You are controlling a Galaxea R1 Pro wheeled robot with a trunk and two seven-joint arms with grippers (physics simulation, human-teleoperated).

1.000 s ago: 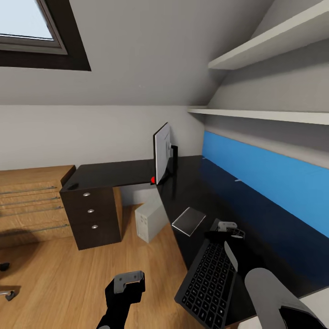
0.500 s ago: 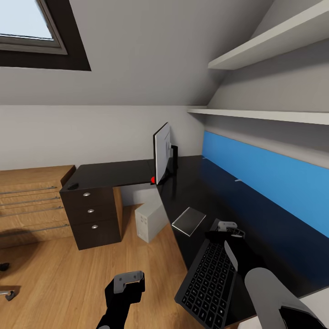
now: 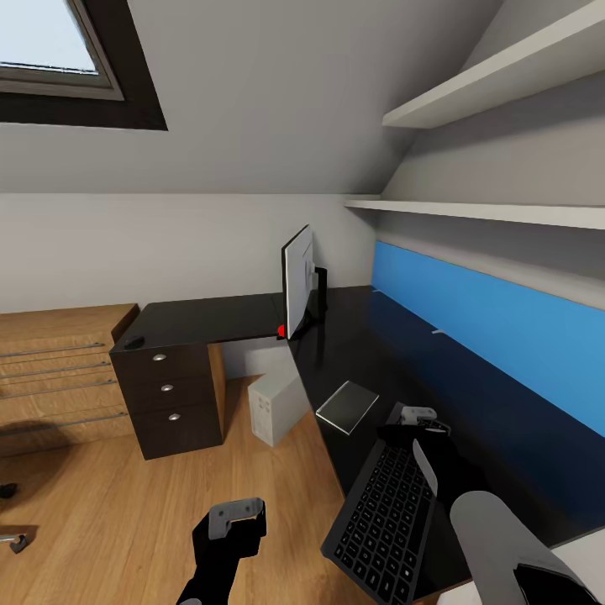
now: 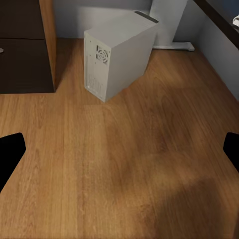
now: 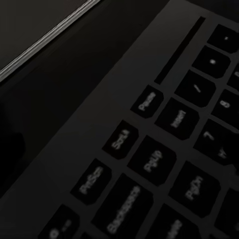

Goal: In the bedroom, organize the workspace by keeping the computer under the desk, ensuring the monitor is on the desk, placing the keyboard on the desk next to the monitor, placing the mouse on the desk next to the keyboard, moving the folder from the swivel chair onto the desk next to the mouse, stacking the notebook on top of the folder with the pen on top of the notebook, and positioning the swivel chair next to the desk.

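R arm low over keyboard (image 3: pixel 382 517) – gripper (image 3: pixel 418 418) prob open

Skylight (image 3: pixel 50 38): dark-framed, set in the sloped wall, high up and far beyond the left jaws.
Shelves (image 3: pixel 496 80): two pale boards on the wall, one above the other, high over the right jaws.
Oak drawers (image 3: pixel 59 370): light wood, long bar handles, well off to the outer side of the left jaws.
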